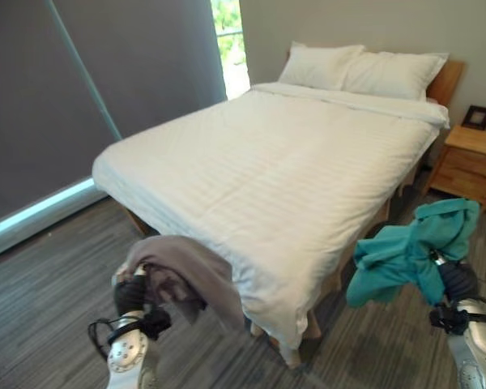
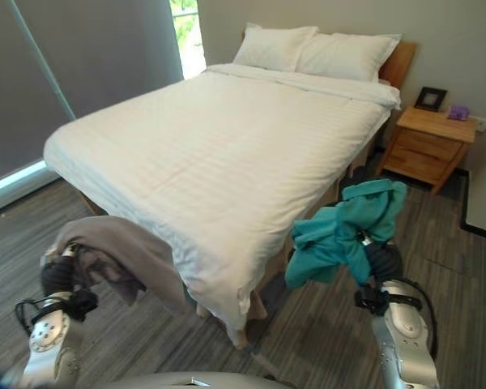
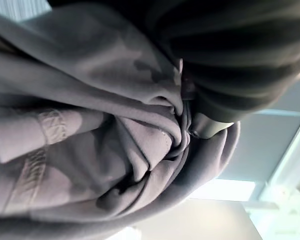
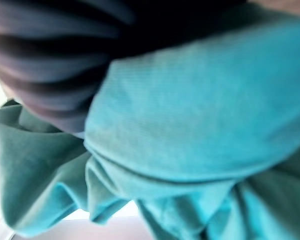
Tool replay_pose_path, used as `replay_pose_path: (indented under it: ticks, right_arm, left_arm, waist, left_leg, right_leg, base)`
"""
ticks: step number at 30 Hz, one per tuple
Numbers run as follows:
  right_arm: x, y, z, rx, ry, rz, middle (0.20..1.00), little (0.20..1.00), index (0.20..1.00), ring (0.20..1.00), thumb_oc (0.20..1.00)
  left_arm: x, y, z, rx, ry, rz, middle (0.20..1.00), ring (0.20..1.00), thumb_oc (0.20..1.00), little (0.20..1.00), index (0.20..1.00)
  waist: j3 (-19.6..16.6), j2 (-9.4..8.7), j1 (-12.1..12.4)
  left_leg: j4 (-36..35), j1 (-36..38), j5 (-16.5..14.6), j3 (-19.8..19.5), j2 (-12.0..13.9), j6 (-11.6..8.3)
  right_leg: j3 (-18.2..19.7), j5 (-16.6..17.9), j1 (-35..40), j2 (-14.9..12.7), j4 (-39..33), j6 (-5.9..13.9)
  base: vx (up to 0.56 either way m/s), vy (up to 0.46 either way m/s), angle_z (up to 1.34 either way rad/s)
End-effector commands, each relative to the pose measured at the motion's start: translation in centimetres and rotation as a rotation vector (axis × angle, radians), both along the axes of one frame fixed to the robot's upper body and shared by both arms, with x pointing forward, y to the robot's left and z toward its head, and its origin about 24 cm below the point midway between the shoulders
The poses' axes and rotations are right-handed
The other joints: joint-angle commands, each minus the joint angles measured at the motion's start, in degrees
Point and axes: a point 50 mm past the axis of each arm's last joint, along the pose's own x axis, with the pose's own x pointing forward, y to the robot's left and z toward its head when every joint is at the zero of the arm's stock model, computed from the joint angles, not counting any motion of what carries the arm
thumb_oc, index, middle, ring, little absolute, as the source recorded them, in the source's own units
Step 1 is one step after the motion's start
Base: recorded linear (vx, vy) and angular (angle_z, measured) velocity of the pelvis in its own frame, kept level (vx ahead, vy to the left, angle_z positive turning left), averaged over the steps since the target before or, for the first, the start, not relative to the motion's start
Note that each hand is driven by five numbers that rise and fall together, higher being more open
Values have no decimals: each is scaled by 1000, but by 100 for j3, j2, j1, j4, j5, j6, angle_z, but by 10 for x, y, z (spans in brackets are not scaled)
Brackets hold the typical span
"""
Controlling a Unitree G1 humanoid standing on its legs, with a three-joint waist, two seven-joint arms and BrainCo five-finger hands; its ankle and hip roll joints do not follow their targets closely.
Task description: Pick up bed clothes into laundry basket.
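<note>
grey garment [image 1: 186,271] draped over left robot hand [image 1: 130,296], beside bed [image 1: 267,170] corner.

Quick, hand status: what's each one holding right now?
Left hand: fingers closed on the grey garment draped over it.
Right hand: likewise closed on the teal garment.

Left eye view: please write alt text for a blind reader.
The left hand lifts a grey garment and the right hand a teal garment, before a white bed with two pillows.
</note>
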Motion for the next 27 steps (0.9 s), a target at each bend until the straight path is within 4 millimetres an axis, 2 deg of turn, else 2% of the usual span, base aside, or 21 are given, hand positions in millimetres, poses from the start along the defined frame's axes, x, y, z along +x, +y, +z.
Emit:
replay_pose_path:
  ticks: [1, 2, 3, 4, 5, 6, 8, 10, 11, 12, 13, 14, 15, 17, 18, 20, 21, 22, 24, 25, 27]
  right_arm:
    - [28, 1, 59, -48, -331, 20, 200, 200, 200, 200, 200]
    - [29, 1, 60, -47, -335, 20, 200, 200, 200, 200, 200]
    - [35, 2, 66, -63, -357, 28, 200, 200, 200, 200, 200]
    - [36, 1, 68, -66, -364, 23, 200, 200, 200, 200, 200]
    - [30, -8, 71, -94, -373, -19, 200, 200, 200, 200, 200]
    - [30, -8, 71, -93, -373, -19, 200, 200, 200, 200, 200]
    - [25, -15, 77, -121, -389, -37, 200, 200, 200, 200, 200]
    - [19, -21, 85, -168, -402, -59, 200, 200, 200, 200, 200]
    - [11, -26, 89, -201, -402, -87, 200, 200, 200, 200, 200]
    - [8, -28, 88, -212, -402, -116, 200, 200, 200, 200, 200]
    - [8, -27, 88, -213, -403, -117, 200, 200, 200, 200, 200]
    - [7, -29, 88, -204, -414, -142, 200, 200, 200, 200, 200]
    - [7, -28, 89, -201, -427, -152, 200, 200, 200, 200, 200]
    - [11, -16, 81, -154, -422, -114, 200, 200, 200, 200, 200]
    - [12, -16, 81, -152, -423, -115, 200, 200, 200, 200, 200]
    - [10, -14, 66, -168, -333, -91, 200, 200, 200, 200, 200]
    - [9, -14, 64, -153, -330, -99, 200, 200, 200, 200, 200]
    - [9, -12, 65, -146, -339, -101, 200, 200, 200, 200, 200]
    - [14, -8, 67, -144, -353, -96, 200, 200, 200, 200, 200]
    - [18, -4, 70, -154, -361, -73, 200, 200, 200, 200, 200]
    - [20, -2, 68, -148, -354, -56, 200, 200, 200, 200, 200]
  left_arm:
    - [31, 7, 77, 209, -345, -52, 200, 200, 200, 200, 200]
    - [32, 7, 78, 210, -349, -51, 200, 200, 200, 200, 200]
    - [34, 8, 88, 251, -381, -42, 200, 200, 200, 200, 200]
    - [34, 9, 95, 280, -404, -30, 200, 200, 200, 200, 200]
    - [33, 15, 110, 357, -439, -3, 200, 200, 200, 200, 200]
    - [34, 15, 110, 357, -439, -3, 200, 200, 200, 200, 200]
    - [33, 20, 124, 394, -490, 27, 200, 200, 200, 200, 200]
    - [33, 20, 142, 454, -551, 30, 200, 200, 200, 200, 200]
    - [33, 16, 151, 465, -602, 1, 200, 200, 200, 200, 200]
    - [33, 13, 157, 483, -627, -12, 200, 200, 200, 200, 200]
    - [33, 12, 157, 485, -628, -12, 200, 200, 200, 200, 200]
    - [34, 13, 159, 499, -627, -14, 200, 200, 200, 200, 200]
    - [36, 13, 162, 528, -621, -22, 200, 200, 200, 200, 200]
    - [35, 17, 165, 547, -620, 1, 200, 200, 200, 200, 200]
    - [35, 17, 165, 549, -620, 1, 200, 200, 200, 200, 200]
    - [35, 21, 161, 513, -608, 3, 200, 200, 200, 200, 200]
    - [36, 21, 157, 476, -605, 15, 200, 200, 200, 200, 200]
    - [35, 21, 155, 452, -607, 20, 200, 200, 200, 200, 200]
    - [31, 19, 148, 406, -600, 14, 200, 200, 200, 200, 200]
    - [28, 20, 143, 401, -572, 11, 200, 200, 200, 200, 200]
    - [27, 22, 138, 396, -549, 15, 200, 200, 200, 200, 200]
  waist:
    - [837, -268, -52]
    - [835, -273, -48]
    - [913, -298, 34]
    - [943, -337, 34]
    - [881, -367, -55]
    - [859, -363, -40]
    - [772, -268, -146]
    - [738, -141, -244]
    - [703, -22, -454]
    - [710, 7, -538]
    - [701, -18, -471]
    - [750, -23, -536]
    - [892, -18, -511]
    - [1097, 5, -283]
    - [1089, 10, -289]
    - [1093, -15, -244]
    - [1006, -20, -118]
    - [954, -29, -3]
    - [849, -64, 178]
    - [761, -128, 261]
    - [701, -162, 282]
  left_leg:
    - [1475, -294, -333, -359, 8, -18]
    - [1530, -369, -320, -356, 12, -19]
    - [1711, -469, -263, -976, -180, -81]
    - [1680, -536, -329, -1288, -192, -90]
    - [1564, -551, -386, -1847, -51, -189]
    - [1540, -532, -419, -1824, -42, -180]
    - [1373, -419, -529, -2347, -7, -201]
    - [1260, -282, -619, -2839, -166, -190]
    - [721, -16, -770, -2484, -198, -50]
    - [471, 132, -756, -2279, -212, 39]
    - [408, 138, -681, -2211, -222, 34]
    - [327, 217, -737, -1879, -255, 120]
    - [350, 288, -822, -1464, -262, 206]
    - [448, 149, -682, -942, -231, 202]
    - [434, 166, -710, -950, -223, 207]
    - [402, 35, -486, -433, -192, 318]
    - [334, 23, -500, -165, -227, 371]
    - [311, -12, -463, 45, -228, 370]
    - [244, -55, -385, 418, -237, 347]
    - [237, -92, -378, 680, -235, 308]
    - [230, -58, -423, 787, -230, 287]
  right_leg:
    - [719, -433, 126, -105, 497, 68]
    - [731, -404, 66, -102, 513, 63]
    - [1067, -348, -66, -27, 616, 53]
    - [1327, -294, -148, -25, 650, 90]
    - [1942, -220, -222, -10, 603, 288]
    - [1945, -247, -214, -9, 586, 286]
    - [2438, -276, -233, -3, 575, 407]
    - [2926, -202, -361, 8, 649, 527]
    - [3136, -46, -520, -64, 567, 666]
    - [3196, 159, -705, -132, 433, 793]
    - [3282, 239, -744, -138, 394, 817]
    - [3237, 483, -931, -193, 260, 919]
    - [2702, 609, -1179, -253, 272, 922]
    - [1518, 388, -1280, -410, 711, 695]
    - [1506, 331, -1275, -405, 731, 696]
    - [1019, -75, -931, -250, 1509, 462]
    - [545, -453, -667, -231, 1734, 374]
    - [41, -572, -517, -355, 1687, 327]
    - [-695, -497, -319, -526, 1388, 316]
    - [-1035, -526, -215, -549, 939, 363]
    - [-852, -492, -60, -472, 590, 396]
  base:
    - [-123, -19, -38]
    - [-132, 53, -55]
    - [-114, 68, -72]
    - [-25, 202, -152]
    - [48, 160, -147]
    - [130, 230, -165]
    - [113, 240, -127]
    - [33, 428, -165]
    - [-83, 580, -157]
    - [-133, 437, -125]
    - [-125, 302, -109]
    - [-175, 221, -135]
    - [-298, 255, -190]
    - [-360, 138, -194]
    - [-381, 159, -171]
    - [-369, 183, -175]
    - [-287, 141, -148]
    - [-247, 81, -199]
    - [-190, -45, -274]
    - [-133, -84, -167]
    - [-27, -115, -124]
